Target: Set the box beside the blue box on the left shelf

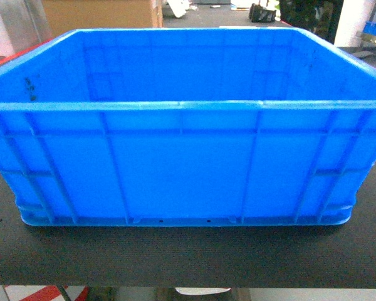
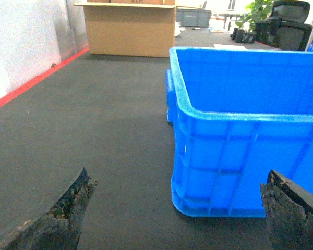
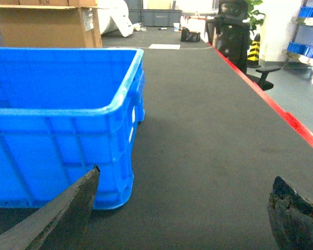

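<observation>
**Crate at rest on the desk, both grippers spread and clear of it**

The box sits flat and empty on the dark desk, square to our head camera and close to the near edge. Nothing holds it. Our left gripper is released, its fingers wide apart, low and just short of the box's left near corner. Our right gripper is likewise released, beside the right near corner and apart from the wall. We cannot see the left shelf or the other blue box in any view, so the pick-up appears not yet begun.

The risks, as we judge them: the crate is broad, and an uneven two-sided grasp could let it tilt or slip. A finger meeting the rim could push it along the desk. A cardboard box stands well behind, beyond our working area.
</observation>
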Tool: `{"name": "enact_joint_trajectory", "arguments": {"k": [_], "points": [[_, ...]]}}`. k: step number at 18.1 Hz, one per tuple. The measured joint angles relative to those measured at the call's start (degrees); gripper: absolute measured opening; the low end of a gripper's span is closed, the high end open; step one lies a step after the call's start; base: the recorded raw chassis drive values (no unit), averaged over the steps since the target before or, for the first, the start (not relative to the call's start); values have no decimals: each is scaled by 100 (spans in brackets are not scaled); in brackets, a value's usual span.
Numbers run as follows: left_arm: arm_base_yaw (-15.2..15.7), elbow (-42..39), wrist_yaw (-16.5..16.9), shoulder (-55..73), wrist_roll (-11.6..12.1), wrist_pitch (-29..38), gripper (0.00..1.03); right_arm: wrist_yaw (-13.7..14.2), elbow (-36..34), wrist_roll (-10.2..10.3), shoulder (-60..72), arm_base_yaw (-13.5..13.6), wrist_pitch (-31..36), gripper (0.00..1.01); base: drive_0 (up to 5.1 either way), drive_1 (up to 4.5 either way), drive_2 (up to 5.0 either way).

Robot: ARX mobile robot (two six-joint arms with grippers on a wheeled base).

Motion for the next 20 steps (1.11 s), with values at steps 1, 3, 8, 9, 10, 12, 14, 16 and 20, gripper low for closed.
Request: {"name": "enact_joint_trajectory", "arguments": {"k": [1,3,8,9,10,12,14,16,20], "points": [[0,0,2,0,0,24,98,0,0,2,0,0,20,98,0,0,0],[0,0,13,0,2,26,98,0,0,4,0,0,-4,98,0,0,0],[0,0,2,0,2,2,98,2,0,4,0,0,-11,98,0,0,0],[0,0,0,0,2,2,98,2,0,4,0,0,-11,98,0,0,0],[0,0,2,0,2,4,98,2,0,4,0,0,-11,98,0,0,0],[0,0,2,0,2,2,98,2,0,4,0,0,-11,98,0,0,0],[0,0,2,0,2,2,98,2,0,4,0,0,-11,98,0,0,0],[0,0,2,0,2,2,98,2,0,4,0,0,-11,98,0,0,0],[0,0,2,0,2,2,98,2,0,4,0,0,-11,98,0,0,0]]}}
